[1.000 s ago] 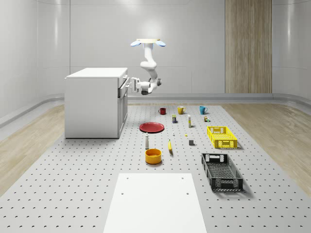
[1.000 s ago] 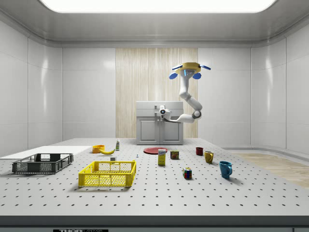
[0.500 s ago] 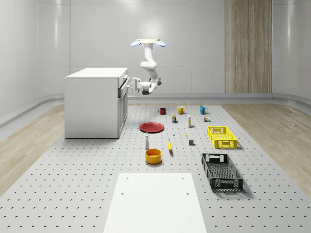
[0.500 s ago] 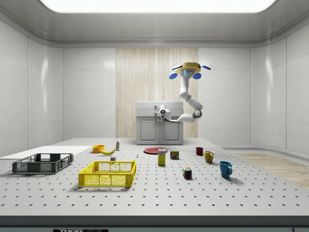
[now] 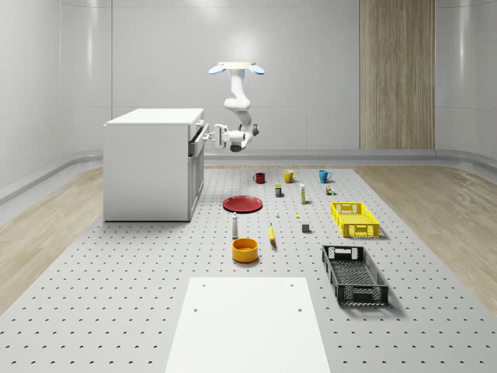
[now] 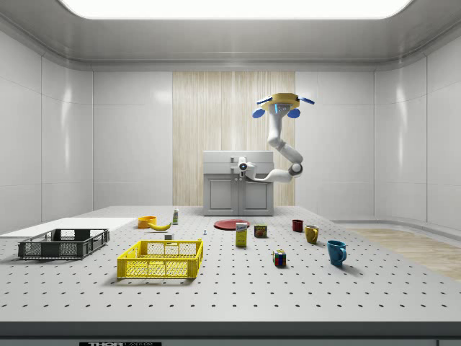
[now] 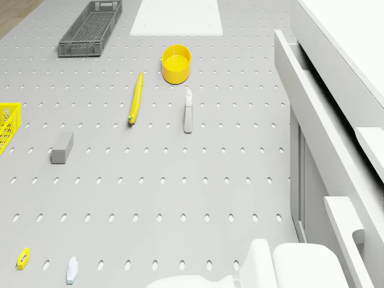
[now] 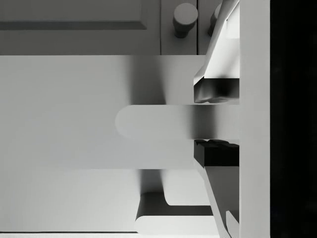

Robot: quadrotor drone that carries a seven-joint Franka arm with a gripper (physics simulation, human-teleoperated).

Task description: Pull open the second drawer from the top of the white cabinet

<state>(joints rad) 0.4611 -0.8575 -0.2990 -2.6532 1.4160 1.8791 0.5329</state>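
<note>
2 jaws [image 8: 216, 120] are clamped on the drawer handle [image 8: 163, 122] at the white cabinet [image 5: 151, 163] front; drone [image 5: 236, 69] hovers beside it. Drawer [image 7: 318, 114] partly out: judged rigid, sliding; grip handle centre.

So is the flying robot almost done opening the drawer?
Partly. The gripper is clamped on the drawer handle, and the drawer already sticks out a little from the white cabinet. The drone hovers beside it. More pulling remains.
</note>
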